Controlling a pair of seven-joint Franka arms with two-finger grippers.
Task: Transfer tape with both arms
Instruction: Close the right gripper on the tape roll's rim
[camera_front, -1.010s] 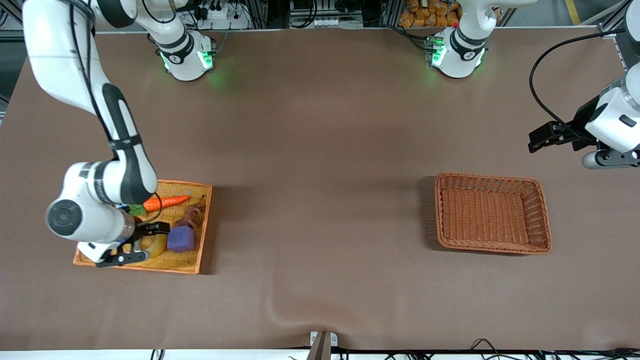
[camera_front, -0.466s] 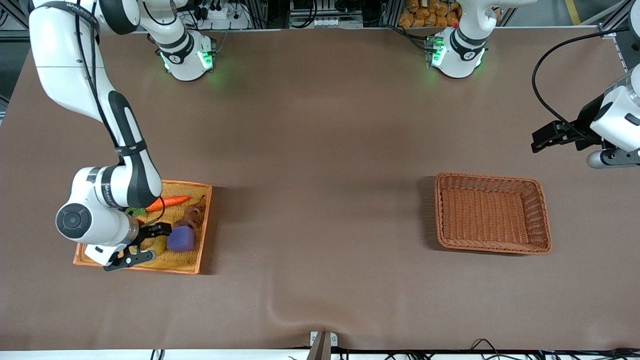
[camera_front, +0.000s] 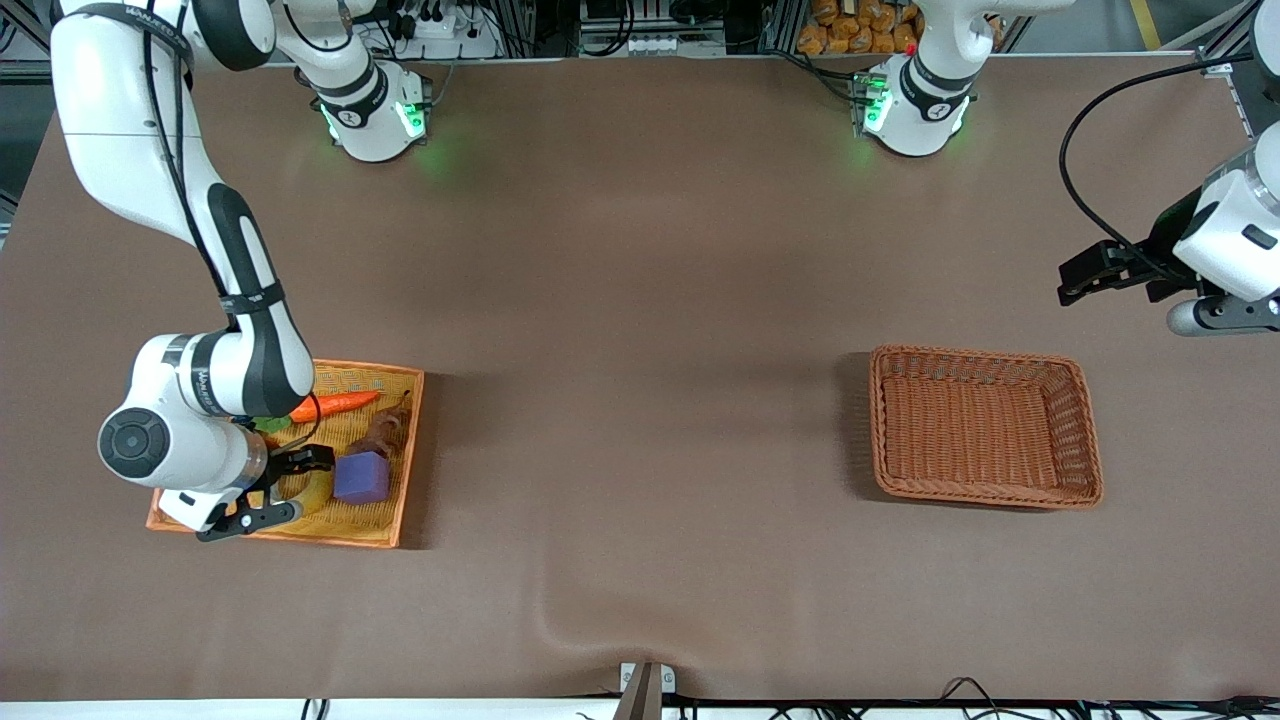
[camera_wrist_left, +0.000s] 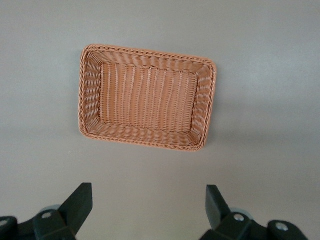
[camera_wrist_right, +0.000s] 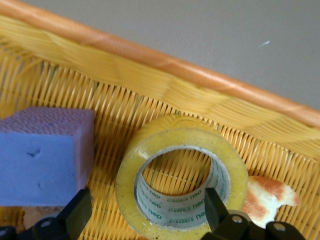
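A: Front view. Right pincer is low over the yellow tray at the right arm's end of the bench, jaws apart, gripping nothing. The tape lies in that tray just beside the purple cube; a toy carrot sits farther from the camera. Left pincer waits over bare bench near the brown wicker basket.

B: Left wrist view?

A: Left pincer is spread open, 2 fingers apart, the basket below, nothing in it.

B: Right wrist view?

A: Right pincer is open and is above the tape, 1 finger over its ring and the other beside it toward the cube. The roll lies flat, its hole facing up, so its axis is vertical. The cube is close by.

B: Advice for the grasp?

A: I'd judge it best to descend straight, keep 1 finger clear of the cube, and close across one wall of the ring, with the other finger in the hole.
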